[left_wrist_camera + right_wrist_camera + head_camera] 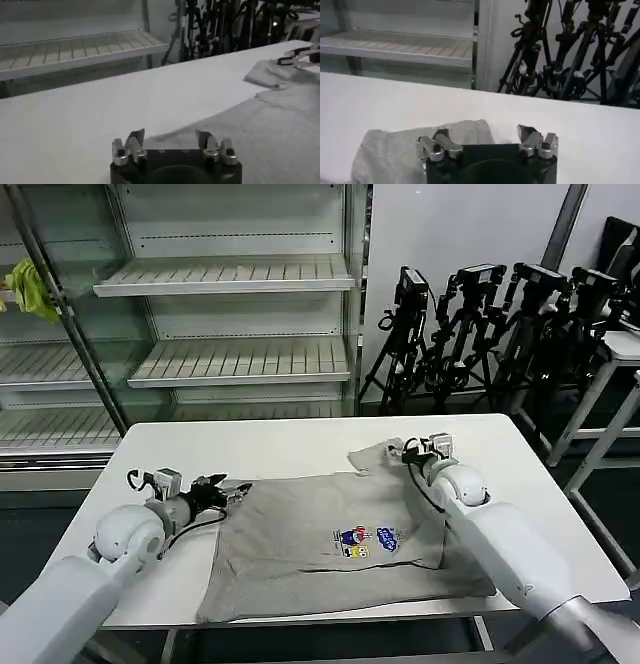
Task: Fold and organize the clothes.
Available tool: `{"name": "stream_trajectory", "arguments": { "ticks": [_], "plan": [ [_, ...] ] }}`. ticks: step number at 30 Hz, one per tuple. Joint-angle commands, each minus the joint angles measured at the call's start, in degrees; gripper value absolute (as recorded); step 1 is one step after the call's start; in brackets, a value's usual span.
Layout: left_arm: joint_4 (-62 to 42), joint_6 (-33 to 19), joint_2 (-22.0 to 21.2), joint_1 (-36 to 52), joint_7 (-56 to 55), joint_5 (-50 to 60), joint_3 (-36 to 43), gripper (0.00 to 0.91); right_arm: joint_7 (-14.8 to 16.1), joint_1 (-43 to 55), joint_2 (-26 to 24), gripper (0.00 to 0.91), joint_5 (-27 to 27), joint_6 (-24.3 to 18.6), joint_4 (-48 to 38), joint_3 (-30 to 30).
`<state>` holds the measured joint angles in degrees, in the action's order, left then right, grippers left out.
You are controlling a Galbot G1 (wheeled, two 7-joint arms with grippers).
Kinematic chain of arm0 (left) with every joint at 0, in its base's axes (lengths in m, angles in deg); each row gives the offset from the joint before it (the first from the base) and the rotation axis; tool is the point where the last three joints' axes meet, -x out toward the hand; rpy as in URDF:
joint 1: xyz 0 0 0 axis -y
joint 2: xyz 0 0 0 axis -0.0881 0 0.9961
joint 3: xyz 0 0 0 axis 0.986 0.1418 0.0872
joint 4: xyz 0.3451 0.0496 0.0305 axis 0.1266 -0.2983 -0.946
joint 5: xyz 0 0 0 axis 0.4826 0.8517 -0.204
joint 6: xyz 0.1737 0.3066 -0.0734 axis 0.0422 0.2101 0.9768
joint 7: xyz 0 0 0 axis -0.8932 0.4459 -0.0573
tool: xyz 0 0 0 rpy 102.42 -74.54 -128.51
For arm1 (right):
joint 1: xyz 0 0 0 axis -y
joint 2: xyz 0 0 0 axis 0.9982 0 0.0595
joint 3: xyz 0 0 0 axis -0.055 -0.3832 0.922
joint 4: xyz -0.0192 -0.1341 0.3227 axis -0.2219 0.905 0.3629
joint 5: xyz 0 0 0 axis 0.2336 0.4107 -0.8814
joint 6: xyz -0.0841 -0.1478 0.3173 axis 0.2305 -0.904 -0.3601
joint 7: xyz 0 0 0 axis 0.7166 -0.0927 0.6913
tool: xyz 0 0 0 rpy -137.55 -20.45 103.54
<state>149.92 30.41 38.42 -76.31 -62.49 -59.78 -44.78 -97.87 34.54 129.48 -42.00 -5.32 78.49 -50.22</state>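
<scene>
One of the clothes, a light grey short-sleeved shirt [330, 544] with a small multicolour chest print [365, 541], lies spread flat on the white table [280, 446]. My left gripper [236, 491] hovers at the shirt's near-left shoulder corner. In the left wrist view that gripper [169, 138] is open, with the shirt's edge [260, 125] running between and beyond its fingers. My right gripper [405, 452] hovers at the bunched sleeve [375, 456] on the far right side. In the right wrist view it [482, 133] is open over the sleeve [395, 150].
A glass-fronted shelf cabinet [230, 279] stands behind the table, with a yellow-green rag [30, 289] hanging at its left. Black tripods [480, 324] crowd the back right. Another white table [625, 349] stands at the right edge. Bare tabletop lies beyond the shirt.
</scene>
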Motion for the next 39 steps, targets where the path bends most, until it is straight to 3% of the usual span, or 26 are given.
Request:
{"name": "stream_trajectory", "arguments": {
  "ticks": [1, 10, 16, 23, 27, 33, 34, 36, 37, 39],
  "plan": [
    [-5.30, -0.38, -0.68, 2.08, 0.60, 1.80, 0.84, 0.736, 0.20, -0.12, 1.06, 0.907, 0.95, -0.66, -1.46, 0.17],
    [-6.88, -0.90, -0.26, 1.58, 1.29, 3.14, 0.71, 0.836, 0.58, 0.13, 1.44, 0.907, 1.50, -1.19, -2.71, 0.14],
    [-6.61, -0.96, -0.33, 0.74, 1.62, 3.55, 0.69, 0.836, 0.72, 0.33, 1.76, 0.907, 1.90, -1.56, -3.51, 0.13],
    [-6.98, -1.16, -0.99, 0.78, 1.99, 4.00, 0.77, 0.766, 0.78, 0.20, 2.15, 0.907, 2.55, -1.69, -4.01, 0.22],
    [-7.04, -1.34, -1.04, 0.62, 2.21, 4.27, 0.74, 0.645, 0.93, 0.11, 2.16, 0.907, 2.71, -1.76, -4.20, 0.22],
    [-6.84, -1.60, -0.82, 0.52, 2.53, 4.38, 0.72, 0.453, 1.18, -0.05, 2.29, 0.574, 2.97, -1.92, -4.30, 0.27],
    [-6.78, -1.64, -0.76, 0.53, 2.61, 4.42, 0.73, 0.433, 1.23, -0.12, 2.34, 0.554, 3.04, -1.96, -4.33, 0.32],
    [-6.75, -1.74, -0.72, 0.52, 2.66, 4.45, 0.72, 0.393, 1.31, -0.17, 2.35, 0.423, 3.17, -2.06, -4.33, 0.31],
    [-6.72, -1.79, -0.67, 0.52, 2.75, 4.45, 0.71, 0.383, 1.32, -0.21, 2.38, 0.413, 3.18, -2.08, -4.33, 0.30],
    [-6.71, -1.84, -0.60, 0.51, 2.86, 4.49, 0.72, 0.333, 1.39, -0.28, 2.38, 0.282, 3.27, -2.14, -4.33, 0.33]
  ]
}}
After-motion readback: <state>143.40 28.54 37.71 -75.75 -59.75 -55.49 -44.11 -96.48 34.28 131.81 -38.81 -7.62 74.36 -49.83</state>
